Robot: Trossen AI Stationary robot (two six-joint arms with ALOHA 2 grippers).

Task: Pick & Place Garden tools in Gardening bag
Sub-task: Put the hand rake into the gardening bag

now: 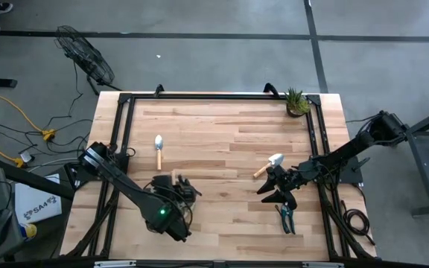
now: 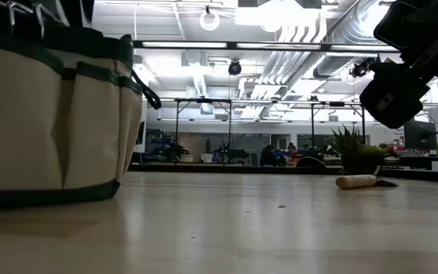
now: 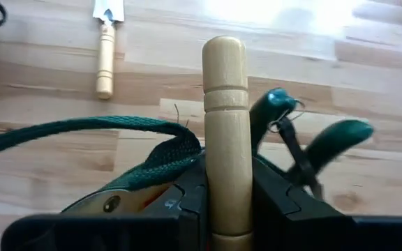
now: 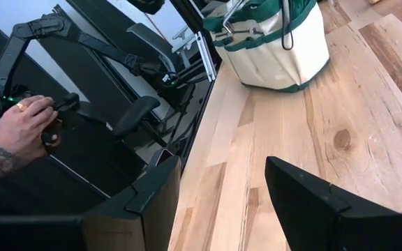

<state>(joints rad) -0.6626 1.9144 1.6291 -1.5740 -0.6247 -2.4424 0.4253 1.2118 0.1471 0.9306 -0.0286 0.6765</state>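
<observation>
Wooden handle (image 3: 227,132) in left end effector (image 3: 225,209), head hidden, perhaps rake.

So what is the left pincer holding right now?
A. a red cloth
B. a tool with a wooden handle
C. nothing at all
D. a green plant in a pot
B. In the left wrist view, the left pincer is shut on a pale wooden handle standing up between its fingers, over the gardening bag.
</observation>
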